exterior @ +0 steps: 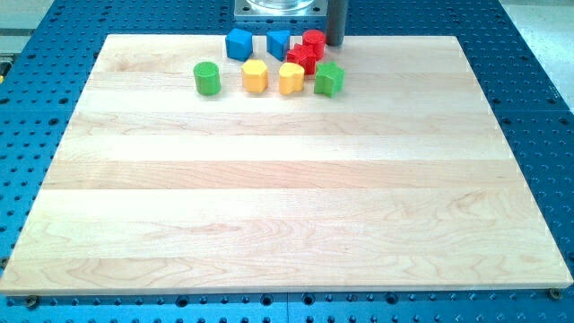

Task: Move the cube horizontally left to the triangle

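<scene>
No jaws belong to this arm, so none can be apart or together; it ends in a dark rod, and the tip [335, 43] sits at the view's top edge of the wooden board [287, 215], just beside the red cylinder [314, 41] on its right. The blue cube [239, 44] is near the view's top, left of the middle; the blue triangle [279, 42] is close on its right, with a small gap between them. So the cube looks to be already on the left of the triangle and about level with it; the task seems nearly done or done, though the tip is not touching the cube, and a small nudge may be left if the two should sit closer. The cube is about as wide as it is long, so it has no clear long side; it looks turned a little, with one corner facing the view's bottom. Below these lie a green cylinder [207, 78], a yellow block [255, 76], a second yellow block [291, 78], a green block [329, 79] and a red block [301, 59] whose shape is hard to tell.
</scene>
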